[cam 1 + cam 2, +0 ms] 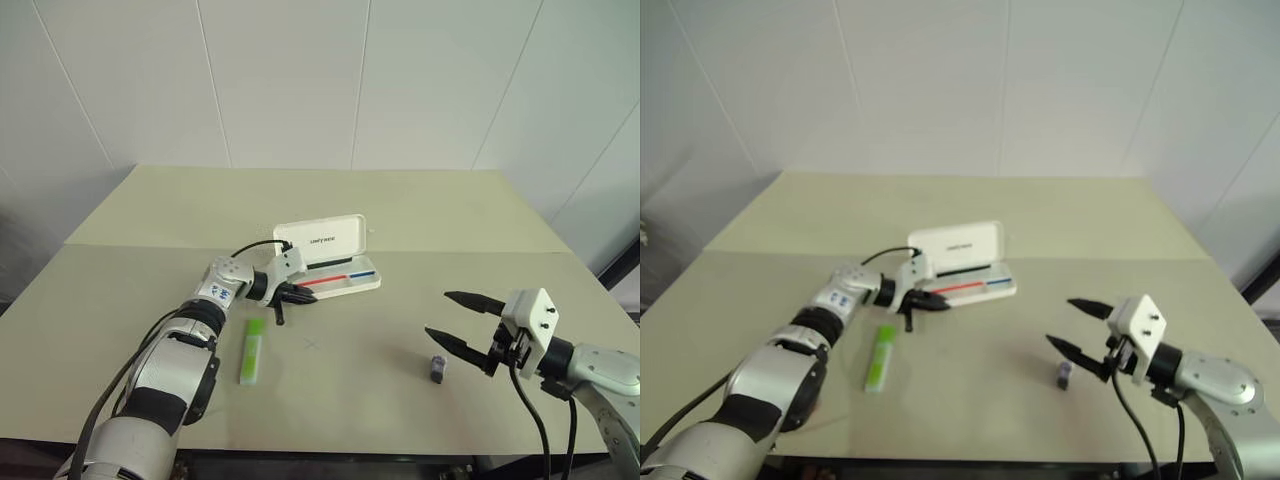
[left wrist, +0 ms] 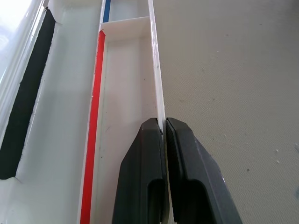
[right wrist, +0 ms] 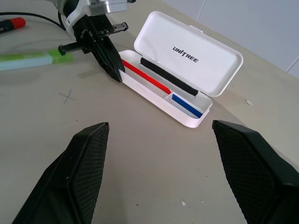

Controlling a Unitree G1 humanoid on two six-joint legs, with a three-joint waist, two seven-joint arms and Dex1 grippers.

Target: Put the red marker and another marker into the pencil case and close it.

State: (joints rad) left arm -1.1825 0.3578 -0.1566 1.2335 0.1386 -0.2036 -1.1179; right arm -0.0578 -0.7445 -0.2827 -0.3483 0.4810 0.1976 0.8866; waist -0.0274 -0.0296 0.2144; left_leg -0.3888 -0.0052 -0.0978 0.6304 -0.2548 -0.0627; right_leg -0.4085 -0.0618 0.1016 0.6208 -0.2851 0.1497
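The white pencil case (image 1: 345, 285) lies open at mid-table, its lid (image 3: 187, 51) tilted up, with red and blue stripes inside. My left gripper (image 2: 165, 126) is shut on the case's thin front wall at its left end. The lime-green highlighter (image 1: 253, 350) rests on the table just in front of that arm. In the right wrist view, the red marker (image 3: 11, 22) peeks out beyond the left arm, mostly cut off. My right gripper (image 1: 438, 313) hovers open over the table's right side, pointing toward the case, with nothing between its fingers.
A small dark grey block (image 1: 437, 368) sits on the table just below the right gripper. A faint cross mark (image 3: 68, 97) is on the tabletop in front of the case. A black cable (image 1: 255, 245) arcs over the left wrist.
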